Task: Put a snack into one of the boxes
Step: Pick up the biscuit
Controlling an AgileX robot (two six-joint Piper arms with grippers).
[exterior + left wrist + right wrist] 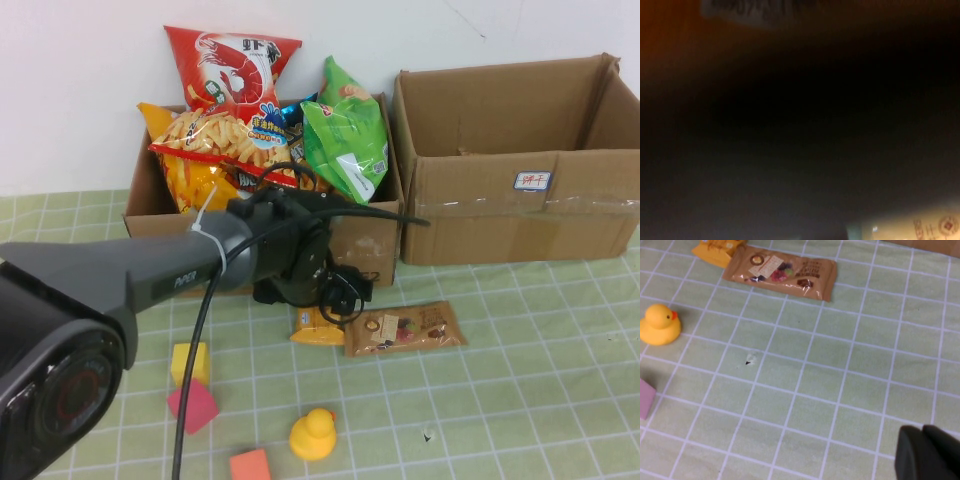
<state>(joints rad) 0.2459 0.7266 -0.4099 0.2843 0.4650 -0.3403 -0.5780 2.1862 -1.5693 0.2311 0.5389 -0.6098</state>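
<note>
A small yellow snack packet (316,330) lies on the green checked cloth beside a brown snack bar (405,328). My left gripper (338,296) hangs just above the yellow packet, in front of the left box (150,215), which is piled with chip bags. The right box (520,215) is open, with nothing showing inside it. The left wrist view is almost black, with a yellow printed surface (920,227) in one corner. My right gripper (921,434) is shut and empty over bare cloth, away from the yellow packet (717,249) and the brown bar (780,271).
A yellow rubber duck (312,436) sits near the front edge. A yellow cube (190,360), a pink block (193,405) and an orange block (250,466) lie to its left. Open cloth stretches at the front right.
</note>
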